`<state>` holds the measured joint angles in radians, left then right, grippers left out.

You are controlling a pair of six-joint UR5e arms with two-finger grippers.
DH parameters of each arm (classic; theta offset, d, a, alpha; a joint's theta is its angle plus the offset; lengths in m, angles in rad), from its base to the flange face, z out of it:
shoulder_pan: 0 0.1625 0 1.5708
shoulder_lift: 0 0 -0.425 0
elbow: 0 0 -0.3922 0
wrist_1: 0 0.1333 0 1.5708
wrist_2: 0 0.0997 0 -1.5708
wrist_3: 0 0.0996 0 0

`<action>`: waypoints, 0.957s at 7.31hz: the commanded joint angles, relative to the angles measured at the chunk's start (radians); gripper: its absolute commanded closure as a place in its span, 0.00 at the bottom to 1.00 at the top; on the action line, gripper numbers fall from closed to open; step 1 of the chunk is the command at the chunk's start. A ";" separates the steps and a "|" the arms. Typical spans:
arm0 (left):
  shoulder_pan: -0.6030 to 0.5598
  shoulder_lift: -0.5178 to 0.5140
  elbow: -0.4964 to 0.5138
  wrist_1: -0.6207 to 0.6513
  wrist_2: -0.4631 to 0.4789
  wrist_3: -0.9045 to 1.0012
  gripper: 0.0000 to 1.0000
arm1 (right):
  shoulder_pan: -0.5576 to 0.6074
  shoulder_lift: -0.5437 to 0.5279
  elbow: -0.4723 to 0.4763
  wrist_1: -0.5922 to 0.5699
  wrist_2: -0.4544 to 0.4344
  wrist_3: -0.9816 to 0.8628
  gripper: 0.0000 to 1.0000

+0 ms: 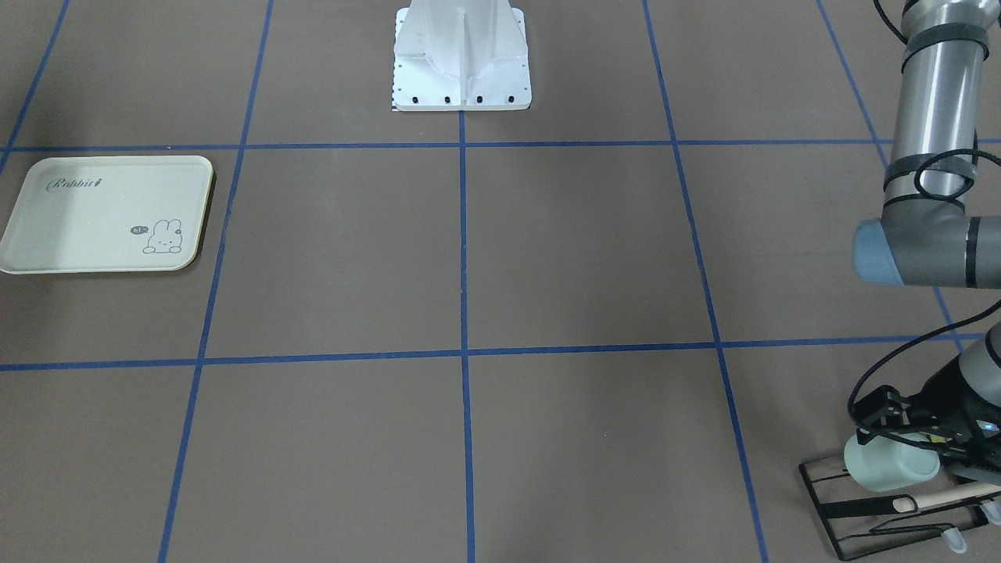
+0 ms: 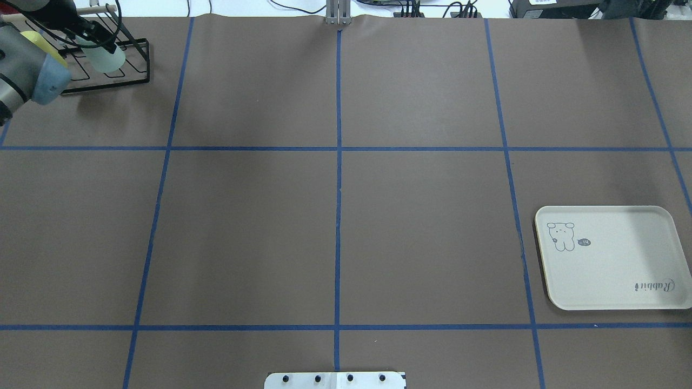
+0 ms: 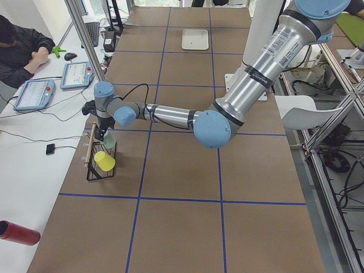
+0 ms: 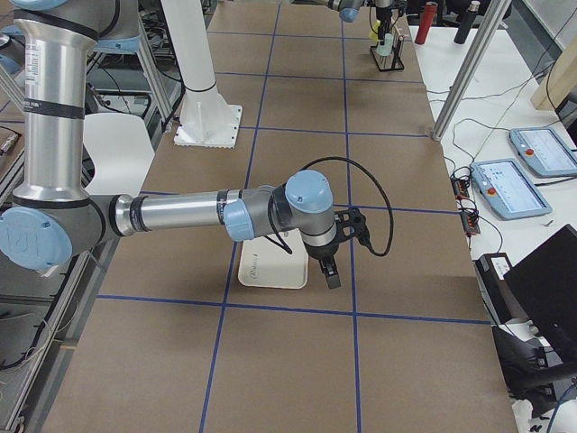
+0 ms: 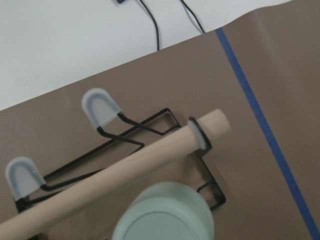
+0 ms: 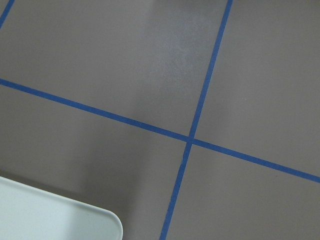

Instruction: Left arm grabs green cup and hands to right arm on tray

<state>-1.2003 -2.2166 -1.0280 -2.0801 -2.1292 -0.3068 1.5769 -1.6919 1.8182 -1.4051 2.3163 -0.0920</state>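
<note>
The pale green cup [image 1: 887,463] lies tilted on the black wire rack [image 1: 829,500] at the table's far left corner. It also shows in the overhead view [image 2: 108,58] and base-on in the left wrist view [image 5: 165,220]. My left gripper [image 1: 911,426] is right at the cup with its fingers about it; I cannot tell whether they press on it. The cream Rabbit tray [image 2: 611,259] lies bare on my right side. My right gripper [image 4: 330,273] hovers by the tray's corner [image 6: 50,220], open.
A pale yellow cup [image 3: 104,161] hangs on the same rack, beside a wooden rod [image 5: 125,165]. The white robot pedestal [image 1: 461,62] stands at the table's near middle. An operator [image 3: 17,51], tablets and a red bottle [image 3: 17,233] are at a side desk.
</note>
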 commanded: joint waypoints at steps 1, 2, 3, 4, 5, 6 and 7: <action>0.001 0.002 0.005 0.000 0.002 0.000 0.00 | 0.000 0.000 0.001 0.000 0.000 0.003 0.00; 0.001 0.000 0.005 0.000 0.002 0.000 0.00 | 0.000 0.000 0.004 0.000 0.000 0.003 0.00; 0.001 0.000 0.009 -0.002 0.002 0.000 0.00 | 0.000 0.000 0.004 0.000 0.000 0.003 0.00; 0.001 0.000 0.011 -0.002 0.002 -0.008 0.04 | 0.000 0.000 0.004 0.000 0.002 0.003 0.00; -0.001 0.000 0.013 -0.008 0.005 -0.014 0.09 | 0.000 0.000 0.003 0.000 0.026 0.003 0.00; -0.001 -0.002 0.014 -0.008 0.008 -0.015 0.09 | 0.000 0.000 0.004 0.000 0.035 0.003 0.00; -0.001 -0.014 0.016 -0.008 0.008 -0.020 0.09 | 0.000 0.000 0.003 0.000 0.035 0.003 0.00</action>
<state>-1.2009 -2.2207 -1.0144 -2.0869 -2.1229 -0.3216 1.5769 -1.6920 1.8217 -1.4052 2.3452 -0.0890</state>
